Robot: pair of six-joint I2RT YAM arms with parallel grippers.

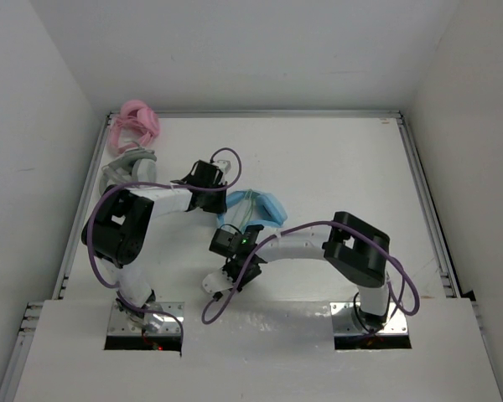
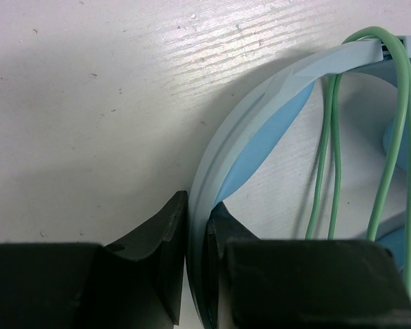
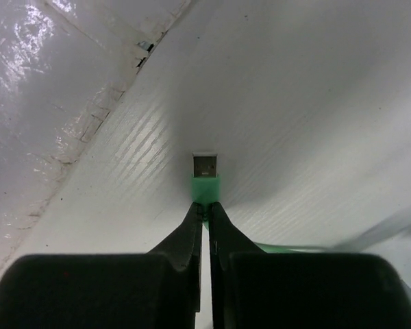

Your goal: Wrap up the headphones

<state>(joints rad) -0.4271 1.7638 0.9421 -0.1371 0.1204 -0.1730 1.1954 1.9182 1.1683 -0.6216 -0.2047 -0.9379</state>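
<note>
On my white table (image 1: 344,159), the pink headphones (image 1: 135,122) lie in the far left corner, against the metal rail (image 1: 421,188) that edges the top. The grey set (image 1: 131,164) sits just nearer along that left edge; whether the two touch I cannot tell. White walls (image 1: 260,50) close three sides.

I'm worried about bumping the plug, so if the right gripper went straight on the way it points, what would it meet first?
Probably just bare table. The right gripper is shut on the green USB plug, and nothing stands ahead of it, though depth is unclear.
</note>
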